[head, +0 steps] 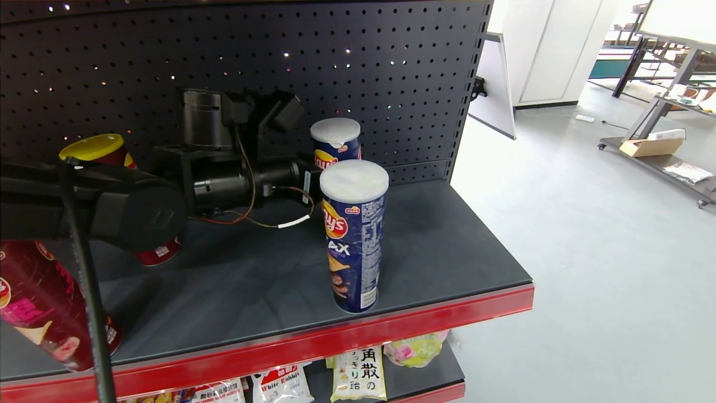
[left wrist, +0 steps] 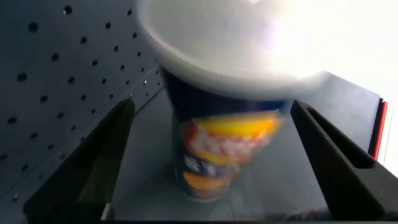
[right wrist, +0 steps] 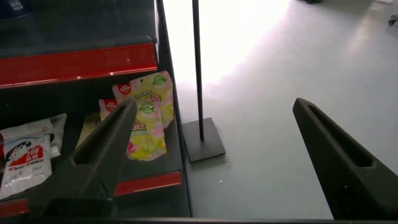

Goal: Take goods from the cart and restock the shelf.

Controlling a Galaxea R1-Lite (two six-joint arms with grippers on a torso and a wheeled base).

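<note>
Two blue chip cans with white lids stand on the dark upper shelf [head: 447,246]. One can [head: 353,235] is near the red front edge, the other [head: 335,143] is at the back by the pegboard. My left gripper [head: 306,178] reaches in from the left at the back can. In the left wrist view it [left wrist: 212,107] is open, one finger on each side of that can [left wrist: 211,155], not touching it. My right gripper [right wrist: 216,106] hangs open and holds nothing, out in front of the shelves.
A red can with a yellow lid [head: 95,146] stands behind my left arm, and another red can [head: 45,302] is at the shelf's front left. Snack bags [head: 358,372] fill the lower shelf. A thin pole on a base plate [right wrist: 199,68] stands by the shelf end. Open floor lies to the right.
</note>
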